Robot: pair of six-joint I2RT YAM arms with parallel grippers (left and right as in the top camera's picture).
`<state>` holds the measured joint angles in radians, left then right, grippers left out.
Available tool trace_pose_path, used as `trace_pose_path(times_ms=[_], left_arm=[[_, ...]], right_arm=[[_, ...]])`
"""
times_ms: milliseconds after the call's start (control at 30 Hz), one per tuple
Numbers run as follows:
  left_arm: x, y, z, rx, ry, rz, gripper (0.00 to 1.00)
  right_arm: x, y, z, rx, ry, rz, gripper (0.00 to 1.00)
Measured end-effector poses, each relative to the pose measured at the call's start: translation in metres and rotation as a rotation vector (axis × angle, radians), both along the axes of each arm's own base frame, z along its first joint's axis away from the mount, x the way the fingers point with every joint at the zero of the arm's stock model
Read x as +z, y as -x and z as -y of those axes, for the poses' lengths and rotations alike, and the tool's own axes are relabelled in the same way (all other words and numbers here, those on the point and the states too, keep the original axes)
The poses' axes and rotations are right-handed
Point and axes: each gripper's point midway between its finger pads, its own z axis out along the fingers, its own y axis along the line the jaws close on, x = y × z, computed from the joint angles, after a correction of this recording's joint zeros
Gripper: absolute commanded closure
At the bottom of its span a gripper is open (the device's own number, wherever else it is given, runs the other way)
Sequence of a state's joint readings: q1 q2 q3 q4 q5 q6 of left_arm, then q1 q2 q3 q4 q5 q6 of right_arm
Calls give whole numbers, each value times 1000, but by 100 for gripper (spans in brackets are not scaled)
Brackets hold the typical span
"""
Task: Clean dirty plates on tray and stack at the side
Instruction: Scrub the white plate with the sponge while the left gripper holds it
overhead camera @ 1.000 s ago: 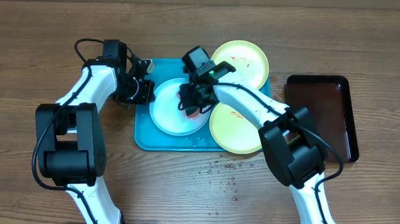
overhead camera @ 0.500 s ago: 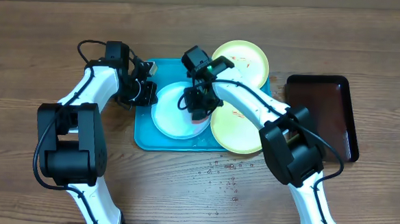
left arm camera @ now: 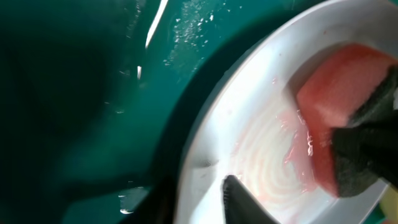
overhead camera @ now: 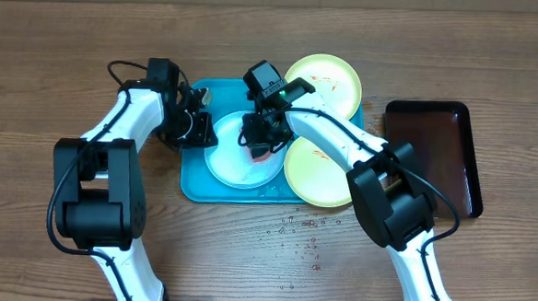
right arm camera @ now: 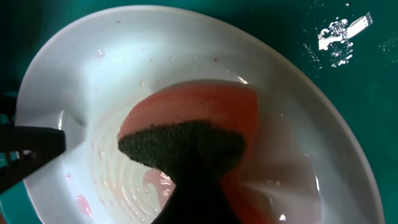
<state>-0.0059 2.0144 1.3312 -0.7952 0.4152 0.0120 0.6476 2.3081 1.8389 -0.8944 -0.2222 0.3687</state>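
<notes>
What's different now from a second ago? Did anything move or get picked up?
The right gripper, shut on the pink sponge, rubbed slightly right and then back across the whitish plate. The left gripper edged a little rightward at that plate's rim; whether it grips the rim is unclear. The two yellow-green plates, blue tray and dark tray stayed put.

The right claw (right arm camera: 196, 177) hides its fingertips inside the pink sponge (right arm camera: 193, 102). The whitish plate (left arm camera: 249, 130) beneath it runs off frame. The left claw (left arm camera: 202, 199) is a dark blur, its gap unreadable.
</notes>
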Motion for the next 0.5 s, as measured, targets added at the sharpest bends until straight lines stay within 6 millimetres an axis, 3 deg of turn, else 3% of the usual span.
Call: trace_pose_path(times_ms=[367,500], left_arm=[[-4,25,4,66,3,-130,64],[6,29,-1,85,2,-178,62]], right_arm=[[0,2,-2,-15,-12,-16,96],[1,1,-3,-15,-17,-14,96]])
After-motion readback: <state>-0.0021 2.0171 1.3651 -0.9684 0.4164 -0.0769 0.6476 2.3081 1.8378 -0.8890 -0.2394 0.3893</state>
